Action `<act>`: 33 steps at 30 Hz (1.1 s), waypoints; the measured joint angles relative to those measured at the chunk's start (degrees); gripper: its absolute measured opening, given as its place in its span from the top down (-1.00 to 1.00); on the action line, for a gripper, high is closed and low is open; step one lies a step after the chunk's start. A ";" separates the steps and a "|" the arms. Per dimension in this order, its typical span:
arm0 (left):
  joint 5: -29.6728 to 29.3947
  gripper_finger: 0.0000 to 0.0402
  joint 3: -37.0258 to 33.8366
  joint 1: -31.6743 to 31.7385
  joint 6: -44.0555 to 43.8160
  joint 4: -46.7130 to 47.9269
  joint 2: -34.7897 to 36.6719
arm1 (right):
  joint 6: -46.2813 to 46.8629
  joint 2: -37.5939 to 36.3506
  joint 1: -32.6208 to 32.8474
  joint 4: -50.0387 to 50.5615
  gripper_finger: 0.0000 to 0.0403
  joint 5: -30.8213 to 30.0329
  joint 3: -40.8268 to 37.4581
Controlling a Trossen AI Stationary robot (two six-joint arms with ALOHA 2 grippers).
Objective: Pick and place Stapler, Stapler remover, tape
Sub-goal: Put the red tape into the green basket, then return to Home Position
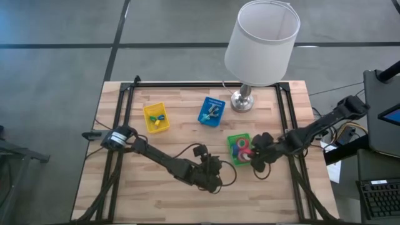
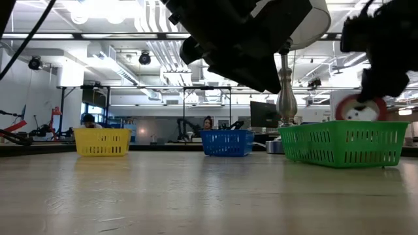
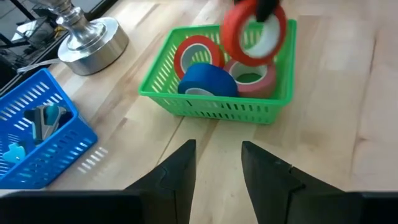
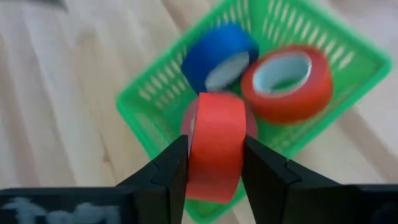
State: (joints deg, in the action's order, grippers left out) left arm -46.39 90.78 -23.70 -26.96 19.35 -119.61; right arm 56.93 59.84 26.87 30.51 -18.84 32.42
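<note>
Gripping a red tape roll in my right pincer above the green basket; left pincer gapes empty nearby.

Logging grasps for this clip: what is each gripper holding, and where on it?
Right gripper pinches a red tape roll across its flat sides, above the green basket. Left gripper is open, empty.

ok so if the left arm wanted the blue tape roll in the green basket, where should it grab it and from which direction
Probably from above. The blue tape roll leans on edge against the green basket wall, curved rim up, red rolls beside it. Pinch across its width, flat faces between the left end effector fingers, much as the right end effector grips its red roll.
</note>
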 joint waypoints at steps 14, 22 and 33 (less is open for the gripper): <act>0.00 0.35 -0.04 1.61 1.47 0.13 0.00 | -5.48 3.91 -0.15 -1.39 0.20 0.74 0.09; 0.04 0.35 0.14 2.01 1.73 0.63 0.49 | -12.38 0.69 -1.55 -0.29 0.07 -7.29 0.11; -2.94 0.35 -0.11 2.00 -1.17 13.04 10.74 | -21.44 -7.84 -3.87 0.83 0.08 -8.10 2.00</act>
State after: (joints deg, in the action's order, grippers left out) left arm -49.33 90.67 -21.70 -28.13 32.39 -108.87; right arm 35.49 52.00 23.00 31.34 -26.94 34.43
